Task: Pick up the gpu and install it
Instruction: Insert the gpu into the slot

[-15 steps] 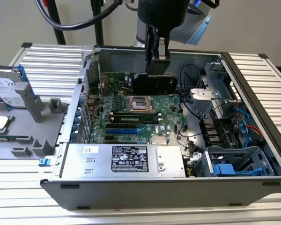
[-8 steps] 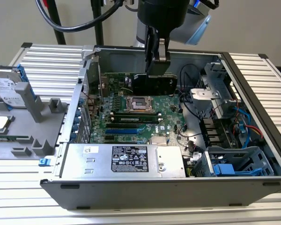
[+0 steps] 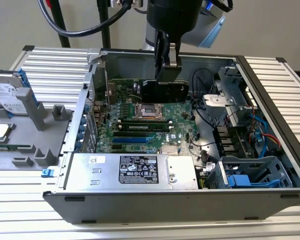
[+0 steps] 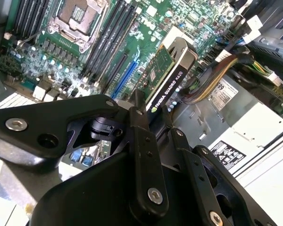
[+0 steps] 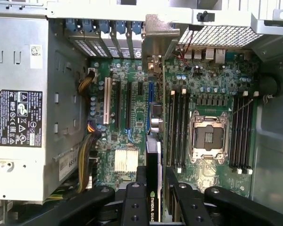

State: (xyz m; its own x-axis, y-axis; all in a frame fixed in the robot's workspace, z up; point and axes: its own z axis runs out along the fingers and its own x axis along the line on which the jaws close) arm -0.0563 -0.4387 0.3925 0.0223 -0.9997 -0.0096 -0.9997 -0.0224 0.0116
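With the jaws of the gripper (image 3: 166,67) closed on the gpu (image 3: 164,91), the card hangs edge-down above the motherboard (image 3: 140,127) inside the case (image 3: 270,100), pickup complete, seating outstanding.

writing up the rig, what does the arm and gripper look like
The gripper is matte black: flat linkage bars joined by silver screws and pivots, ending in narrow black fingers. Its wrist housing is a black cylinder, with a pale blue arm joint behind. Thick black cables loop above.
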